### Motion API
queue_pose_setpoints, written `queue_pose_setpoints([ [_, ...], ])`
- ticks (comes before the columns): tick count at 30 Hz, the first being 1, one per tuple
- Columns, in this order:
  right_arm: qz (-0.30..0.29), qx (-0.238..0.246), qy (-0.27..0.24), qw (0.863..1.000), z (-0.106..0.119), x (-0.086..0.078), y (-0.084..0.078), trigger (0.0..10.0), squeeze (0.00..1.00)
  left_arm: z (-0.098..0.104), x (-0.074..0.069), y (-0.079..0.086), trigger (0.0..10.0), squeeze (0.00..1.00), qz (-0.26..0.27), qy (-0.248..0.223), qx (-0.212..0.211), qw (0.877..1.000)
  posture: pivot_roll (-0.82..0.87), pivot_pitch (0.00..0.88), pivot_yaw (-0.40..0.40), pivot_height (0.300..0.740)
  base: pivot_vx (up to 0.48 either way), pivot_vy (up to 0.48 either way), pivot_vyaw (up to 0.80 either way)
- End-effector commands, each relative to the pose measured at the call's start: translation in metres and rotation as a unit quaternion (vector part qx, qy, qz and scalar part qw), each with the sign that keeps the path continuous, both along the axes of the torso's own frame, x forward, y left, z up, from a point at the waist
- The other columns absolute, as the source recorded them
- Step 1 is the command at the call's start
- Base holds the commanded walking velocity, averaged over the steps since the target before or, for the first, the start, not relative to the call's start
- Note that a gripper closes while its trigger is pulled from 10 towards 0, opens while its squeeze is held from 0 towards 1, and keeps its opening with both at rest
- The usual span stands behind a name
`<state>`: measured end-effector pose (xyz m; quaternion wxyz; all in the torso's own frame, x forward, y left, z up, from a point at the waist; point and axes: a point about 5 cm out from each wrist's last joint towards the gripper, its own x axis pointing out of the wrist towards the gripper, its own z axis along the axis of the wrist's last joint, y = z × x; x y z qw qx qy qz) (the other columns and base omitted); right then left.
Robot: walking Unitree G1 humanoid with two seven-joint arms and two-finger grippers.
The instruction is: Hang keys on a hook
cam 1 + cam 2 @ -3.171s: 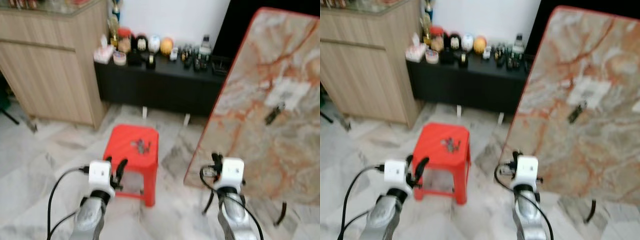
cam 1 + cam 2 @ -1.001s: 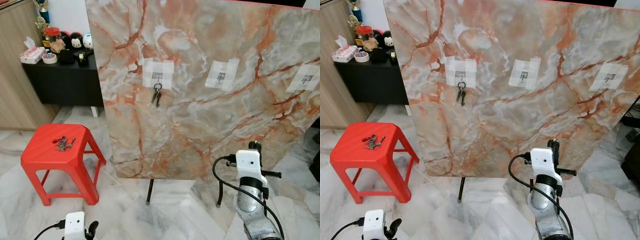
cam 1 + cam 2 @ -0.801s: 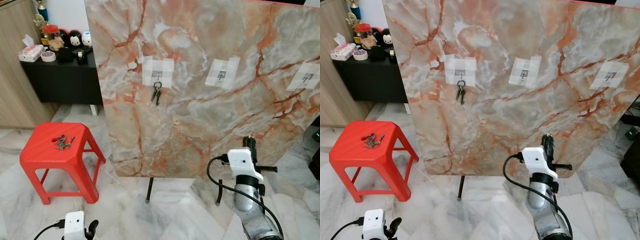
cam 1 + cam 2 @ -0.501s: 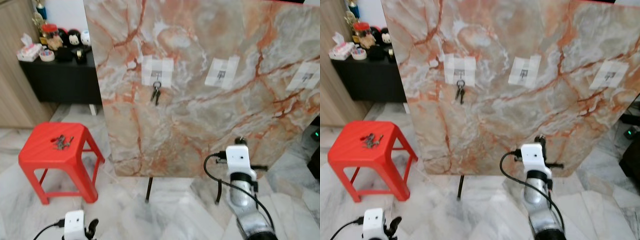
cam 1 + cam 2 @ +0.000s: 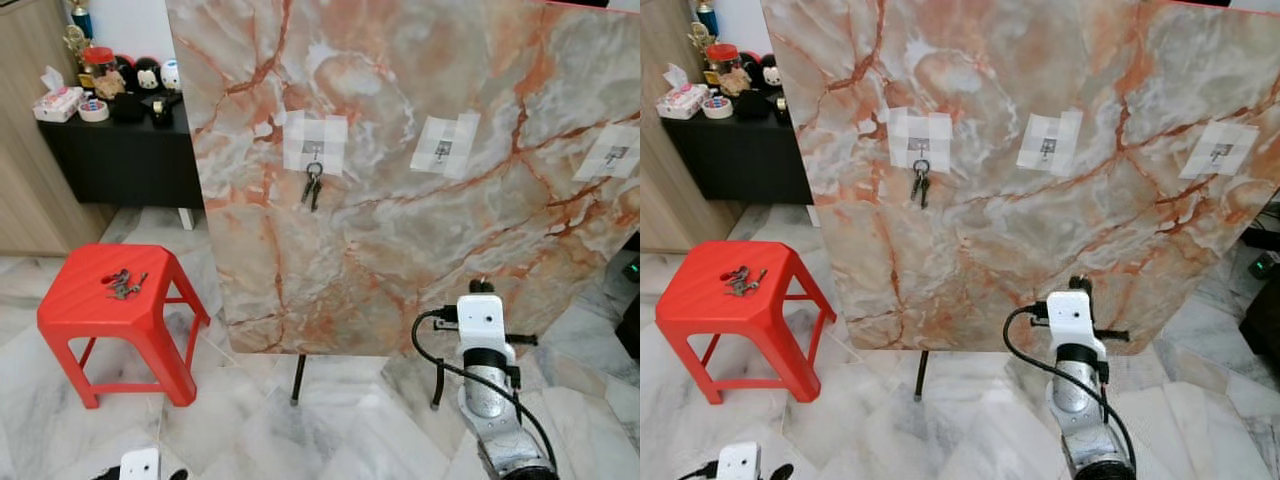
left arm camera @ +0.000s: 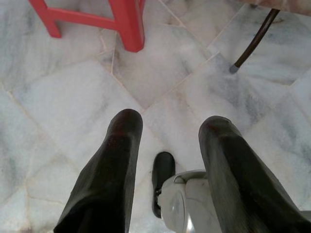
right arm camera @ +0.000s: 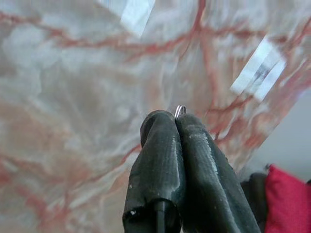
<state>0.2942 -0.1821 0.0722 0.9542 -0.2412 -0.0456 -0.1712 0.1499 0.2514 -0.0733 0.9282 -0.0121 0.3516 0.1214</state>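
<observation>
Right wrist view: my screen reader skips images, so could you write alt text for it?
The right claw, its two black fingers pressed shut on a thin silver key ring, points at an upright orange-veined marble board. Two white tape patches are stuck on the board.

Right gripper [image 7: 176, 121] jaws pinched on a key ring [image 7: 180, 110] before marble board [image 7: 73, 87].

keys [image 5: 313, 186]: hung from leftmost hook [image 5: 315, 152] on marble board | loose keys [image 5: 125, 285]: lay on red stool | key ring [image 7: 180, 110]: pinched between right fingertips
</observation>
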Motion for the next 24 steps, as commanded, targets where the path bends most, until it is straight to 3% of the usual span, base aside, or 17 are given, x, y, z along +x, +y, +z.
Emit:
queue_pose_setpoints([
  [1,0.0,-0.007,-0.008,1.0,0.002,-0.001,-0.002,10.0,0.0,-0.003,-0.005,0.0,10.0,0.0,0.012,0.01,-0.005,1.0,0.05,0.007,-0.112,0.74,0.0,0.0,0.0],
  [6,0.016,-0.094,-0.022,0.995,0.008,0.0,0.004,10.0,0.0,-0.002,-0.005,0.0,10.0,0.0,0.009,0.008,-0.004,1.0,0.06,0.0,-0.112,0.74,0.0,0.0,0.0],
  [8,0.005,-0.104,-0.03,0.994,0.01,-0.001,0.003,10.0,0.0,-0.002,-0.004,0.0,10.0,0.0,0.01,0.006,-0.003,1.0,0.06,0.0,-0.112,0.74,0.0,0.0,0.0],
  [13,0.014,-0.066,-0.023,0.997,0.006,0.0,0.004,10.0,0.0,0.001,0.001,0.003,10.0,0.0,0.013,-0.005,-0.004,1.0,0.06,0.0,-0.112,0.74,0.0,0.0,0.0],
  [16,0.024,-0.101,-0.029,0.994,0.008,-0.001,0.009,10.0,0.0,0.001,0.001,0.003,10.0,0.0,0.013,-0.005,-0.004,1.0,0.06,0.012,-0.114,0.74,0.0,0.0,0.0],
  [24,0.014,-0.093,-0.026,0.995,0.007,-0.001,0.007,10.0,0.0,0.0,0.001,0.001,10.0,0.0,0.014,-0.004,-0.008,1.0,0.05,0.019,-0.112,0.74,0.03,0.0,0.0],
])
